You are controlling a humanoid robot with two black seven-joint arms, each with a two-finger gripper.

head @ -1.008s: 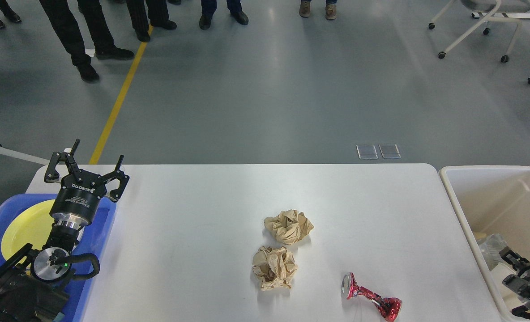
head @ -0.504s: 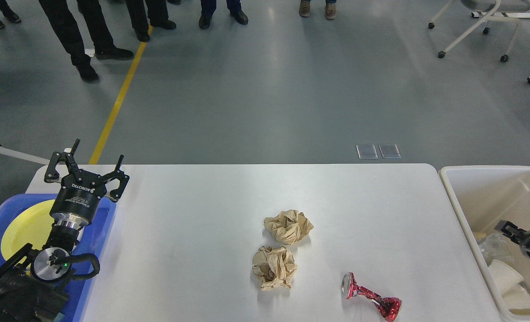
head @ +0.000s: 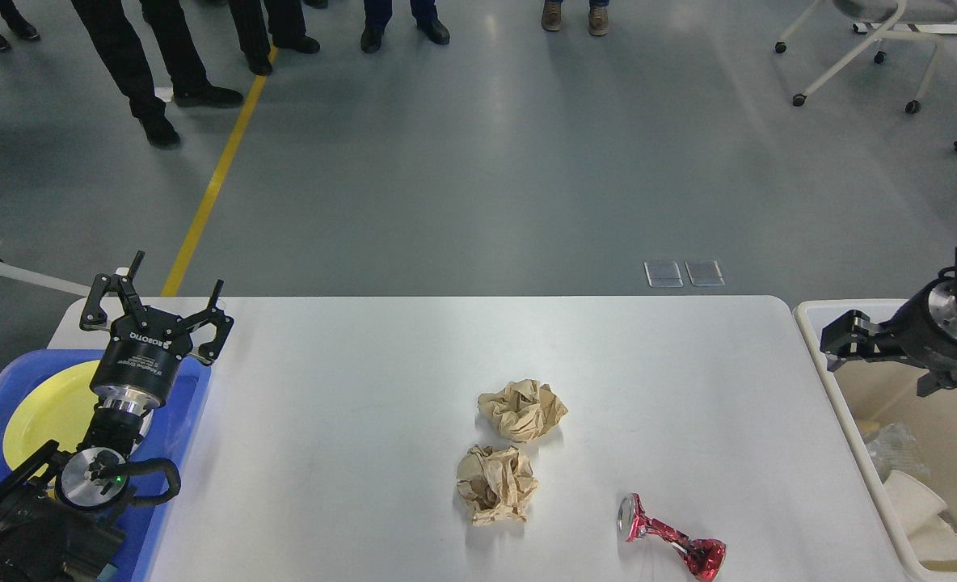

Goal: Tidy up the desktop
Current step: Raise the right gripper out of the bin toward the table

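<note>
Desktop fills mid-view; two paper wads and crushed can left on it. Bin at right holds cups, so partly done. Left gripper jaws wide, empty. Right gripper over bin rim; jaws wide, empty.

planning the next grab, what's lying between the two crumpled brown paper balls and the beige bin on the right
In the head view, only the crushed red can lies between the crumpled brown paper balls and the beige bin; elsewhere bare white desktop.
</note>
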